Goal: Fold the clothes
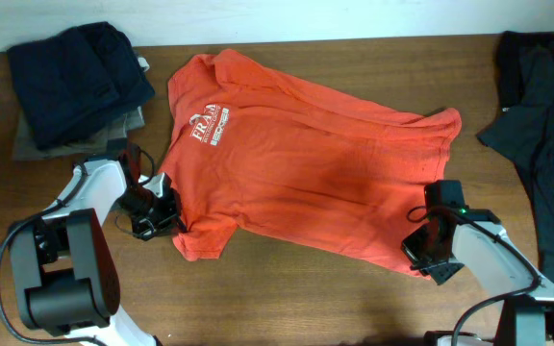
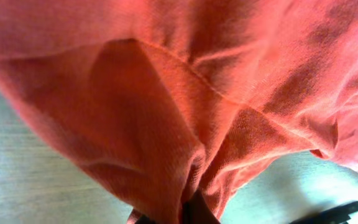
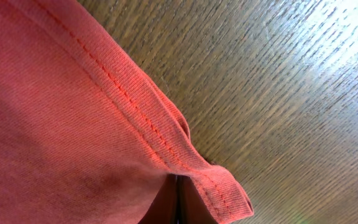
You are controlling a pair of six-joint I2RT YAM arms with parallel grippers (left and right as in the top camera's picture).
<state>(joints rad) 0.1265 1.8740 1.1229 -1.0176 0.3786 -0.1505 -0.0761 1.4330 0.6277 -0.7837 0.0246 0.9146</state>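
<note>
Cloth is pinched tight in the left gripper (image 1: 164,213): in its wrist view (image 2: 188,211) the jaws are nearly together at the bottom edge, with a bunched fold of the orange-red shirt (image 2: 166,93) squeezed between them and rising up to fill most of the picture. The right gripper (image 1: 419,252) is likewise closed down to a thin slit (image 3: 177,196) on the stitched hem of the shirt (image 3: 55,124), close to a corner of the cloth, with bare wood of the table (image 3: 291,93) beyond it. From above, the left gripper has the shirt at its near left edge, by the sleeve, and the right gripper has it at the near right corner of the hem. The shirt (image 1: 306,173) lies spread flat across the middle of the table (image 1: 306,298), its collar toward the far left and its hem toward the right, front side up. White lettering (image 1: 210,125) sits on the chest near the left gripper; the big top line seems to begin "FR", but the rest is too small to read. A pile of dark blue clothes (image 1: 80,72) lies at the far left, on top of a greyish piece (image 1: 27,139). A dark garment (image 1: 546,144) lies loose at the far right edge.
</note>
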